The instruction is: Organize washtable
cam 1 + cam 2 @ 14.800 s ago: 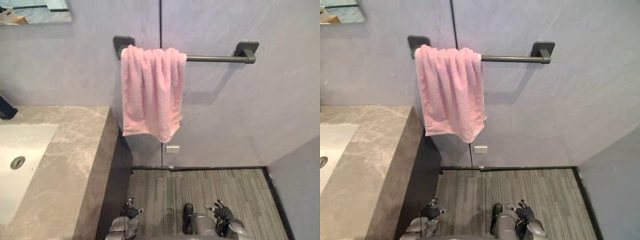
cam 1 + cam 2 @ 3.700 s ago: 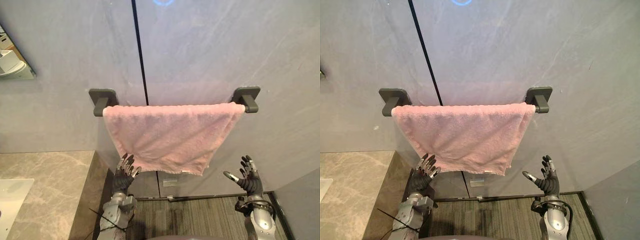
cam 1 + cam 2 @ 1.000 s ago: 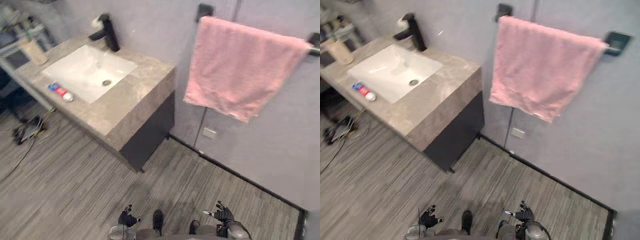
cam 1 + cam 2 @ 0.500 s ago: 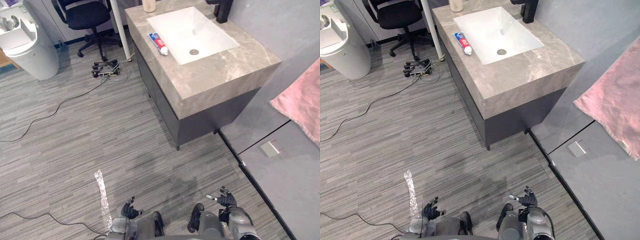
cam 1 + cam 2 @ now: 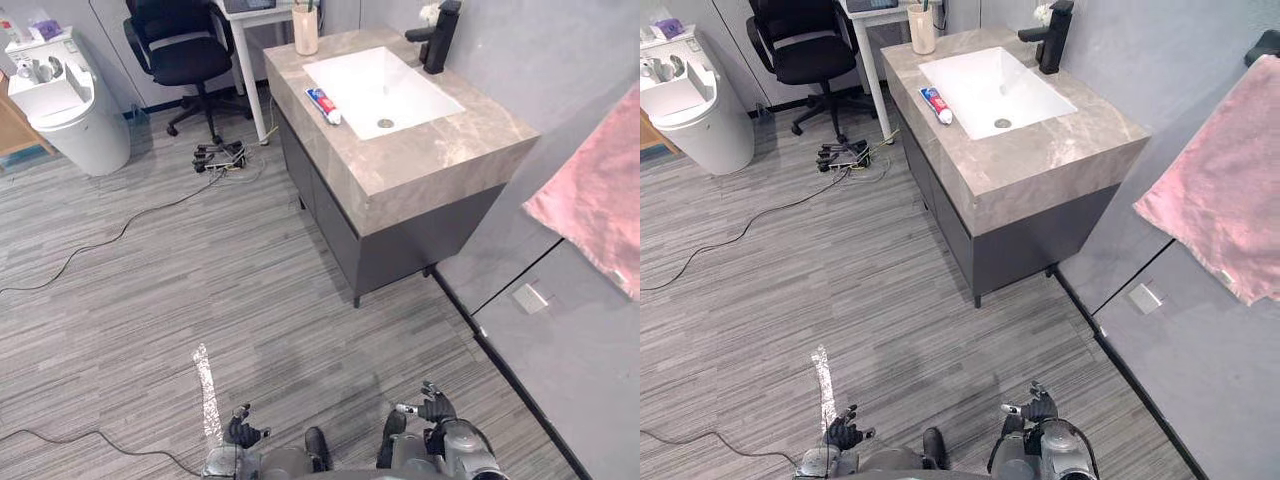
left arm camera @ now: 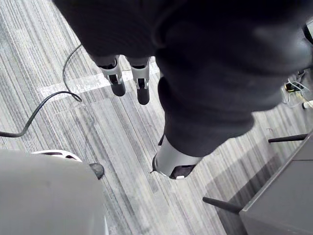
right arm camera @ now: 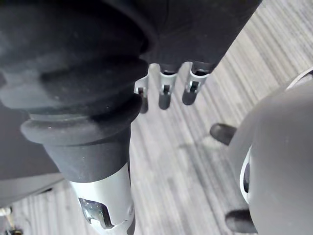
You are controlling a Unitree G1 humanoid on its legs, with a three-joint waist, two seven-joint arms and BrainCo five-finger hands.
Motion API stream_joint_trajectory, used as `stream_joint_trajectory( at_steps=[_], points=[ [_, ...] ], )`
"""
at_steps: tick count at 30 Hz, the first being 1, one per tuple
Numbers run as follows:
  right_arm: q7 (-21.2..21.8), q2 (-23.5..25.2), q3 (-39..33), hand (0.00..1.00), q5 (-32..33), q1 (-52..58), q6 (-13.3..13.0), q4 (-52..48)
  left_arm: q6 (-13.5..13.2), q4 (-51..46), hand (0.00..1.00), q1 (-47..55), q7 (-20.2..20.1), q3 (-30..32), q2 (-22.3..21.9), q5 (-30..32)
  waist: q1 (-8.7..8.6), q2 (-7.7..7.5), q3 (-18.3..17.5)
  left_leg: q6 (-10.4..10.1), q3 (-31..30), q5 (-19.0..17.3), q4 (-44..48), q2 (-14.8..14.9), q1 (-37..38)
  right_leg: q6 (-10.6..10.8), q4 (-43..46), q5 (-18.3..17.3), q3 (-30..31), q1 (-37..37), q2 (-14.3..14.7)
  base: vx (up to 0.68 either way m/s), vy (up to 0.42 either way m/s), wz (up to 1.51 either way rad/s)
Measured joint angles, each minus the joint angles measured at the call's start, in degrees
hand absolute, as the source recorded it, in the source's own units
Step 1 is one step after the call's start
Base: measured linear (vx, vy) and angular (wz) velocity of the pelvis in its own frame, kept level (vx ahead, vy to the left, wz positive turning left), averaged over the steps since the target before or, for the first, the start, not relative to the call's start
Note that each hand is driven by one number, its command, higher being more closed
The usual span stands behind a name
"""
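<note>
Toothpaste [image 5: 323, 104] lies lengthwise along the washtable's [image 5: 440, 170] left edge, beside the sink [image 5: 385, 88], well ahead of the 2 relaxed, empty hands; right hand [image 5: 435, 408] nearer than left hand [image 5: 243, 430]

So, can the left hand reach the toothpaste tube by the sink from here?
Probably not. The left hand hangs low at the robot's side, and open floor separates it from the washtable where the toothpaste tube lies. Nothing seems to block the way; walk closer first.

Marble washtable [image 5: 440, 150] w/ white sink [image 5: 365, 78]; toothpaste tube [image 5: 322, 103] beside sink, cup [image 5: 305, 30] far corner, black faucet [image 5: 438, 35].
</note>
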Motion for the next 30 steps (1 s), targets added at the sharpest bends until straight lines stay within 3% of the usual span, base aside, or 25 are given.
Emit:
stream_joint_trajectory(
  at_steps=[1, 3, 5, 13, 17, 18, 26, 30],
  points=[
    [0.0, 0.0, 0.0, 0.0, 0.0, 0.1, 0.0, 0.0, 0.0, 0.0, 0.0, 0.0, 0.0, 0.1, 0.0, 0.0, -0.05, -0.06, 0.0, 0.0, -0.8, 0.0, 0.0, -0.1, 0.1, 0.1, 0.6, -0.7, 0.8, 0.0, 0.3, 0.0, -0.041, 0.15],
    [0.1, 0.2, 0.0, 0.0, 0.0, 1.6, 0.0, 0.0, 0.0, 0.1, 0.0, 0.0, 0.0, 0.2, 0.0, 0.1, -0.32, -0.01, 0.1, 0.3, -3.6, -0.1, 0.6, 0.1, 0.3, 1.0, 2.4, -4.9, 9.3, -0.1, 3.9, 0.01, -0.069, 0.48],
    [0.4, 0.6, -0.4, 0.0, 0.1, 3.1, -0.1, 0.0, 0.0, 0.2, 0.0, 0.0, 0.0, 1.5, -0.3, 0.2, -0.12, -0.58, 0.0, 0.3, -6.2, -0.1, 1.0, -0.5, 0.3, 0.8, 3.3, -5.5, 13.2, 0.7, 5.4, 0.06, -0.081, 0.74],
    [1.3, 1.5, -1.4, 0.0, -0.2, 3.3, -0.2, 1.9, 0.1, 0.0, 0.0, 0.4, 0.0, 4.9, -1.1, 0.1, 0.9, -1.33, -1.0, 0.0, -12.5, 0.4, -1.5, -1.4, 3.1, 0.7, 3.6, -8.2, 8.8, 5.0, 5.2, 0.13, -0.037, 0.39],
    [1.4, 1.5, -1.2, 0.0, -1.9, 2.9, -0.3, 2.2, 0.2, 0.1, 0.0, 0.4, -0.1, 5.0, -1.0, 0.0, 1.46, -1.31, -1.4, 0.3, -14.2, 0.7, -2.9, -1.2, 4.7, 0.5, 2.9, -8.4, 11.2, 6.7, 6.1, 0.18, -0.012, 0.22],
    [2.4, -0.1, 2.7, 0.0, -4.4, 1.4, -0.6, 2.1, 0.4, 2.3, 0.0, 5.3, 0.0, 6.1, -0.1, 0.5, 1.38, 1.02, -4.7, -0.6, -13.9, 3.4, -9.9, 2.2, 7.7, -0.1, 2.9, -5.8, 19.2, 6.1, 9.5, 0.07, -0.029, 0.17],
    [2.3, -0.1, 2.1, 0.0, -4.4, 3.4, -0.6, 2.2, 0.4, 2.2, 0.0, 5.2, 0.0, 6.0, -0.1, 0.5, 1.5, 0.74, -4.9, -2.1, -13.3, 4.4, -10.3, 2.4, 7.0, -0.1, 0.2, -5.8, 18.6, 6.9, 9.4, -0.02, -0.037, 0.03],
    [1.2, 0.2, -2.5, 0.0, -2.2, 5.1, -0.4, 2.7, 0.5, 2.3, 0.0, 5.0, -0.1, 5.9, 0.0, 0.4, 1.17, 0.6, -4.7, -3.2, -9.0, 5.2, -10.5, 2.8, 7.3, -0.2, -4.2, -5.2, 17.1, 9.7, 8.9, -0.03, -0.023, 0.1]
  ],
)
